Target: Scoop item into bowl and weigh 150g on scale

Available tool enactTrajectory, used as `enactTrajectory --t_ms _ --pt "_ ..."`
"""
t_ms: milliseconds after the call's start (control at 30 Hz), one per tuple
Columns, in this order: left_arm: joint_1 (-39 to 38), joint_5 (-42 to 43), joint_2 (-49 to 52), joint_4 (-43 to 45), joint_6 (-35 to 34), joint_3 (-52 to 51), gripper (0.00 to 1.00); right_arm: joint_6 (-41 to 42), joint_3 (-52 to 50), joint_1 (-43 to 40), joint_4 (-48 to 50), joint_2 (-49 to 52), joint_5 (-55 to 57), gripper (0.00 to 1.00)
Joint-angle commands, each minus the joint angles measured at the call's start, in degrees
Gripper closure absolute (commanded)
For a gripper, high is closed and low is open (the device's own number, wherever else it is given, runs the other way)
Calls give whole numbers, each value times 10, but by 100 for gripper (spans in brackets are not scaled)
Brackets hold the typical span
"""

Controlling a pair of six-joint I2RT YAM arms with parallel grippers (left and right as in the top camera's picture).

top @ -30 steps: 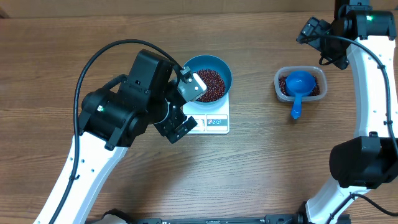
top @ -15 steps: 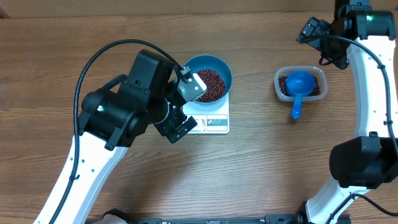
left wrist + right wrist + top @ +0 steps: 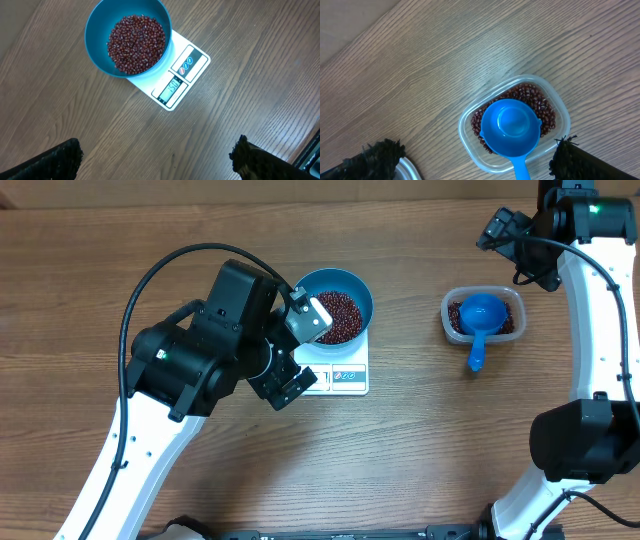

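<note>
1. A brown wood-grain surface (image 3: 420, 450) carries everything.
2. A small flat white rectangular scale (image 3: 345, 375) lies on it near the middle.
3. A clear rounded-rectangle plastic tub (image 3: 520, 308) rests well apart, toward the right.

Wood-grained counter (image 3: 260, 60), matt with a faint sheen. Smooth blue plastic bowl (image 3: 95, 35), softly glossy inside. Beans (image 3: 136, 42) with smooth, slightly shiny skins. Scale (image 3: 196, 56) in smooth white plastic, with a glossy display window (image 3: 172, 87). Clear thin plastic tub (image 3: 563, 115) at lower right of the right wrist view. Scoop (image 3: 512, 125) in glossy blue plastic.
</note>
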Motion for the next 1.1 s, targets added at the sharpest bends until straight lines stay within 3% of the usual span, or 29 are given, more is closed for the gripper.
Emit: enactTrajectory --t_ms 0,1067 --pt "2 -2 -4 0 0 11 1 -1 16 -2 2 -17 7 0" --pt "2 -3 0 -37 -2 -14 0 -1 16 -2 2 -17 7 0"
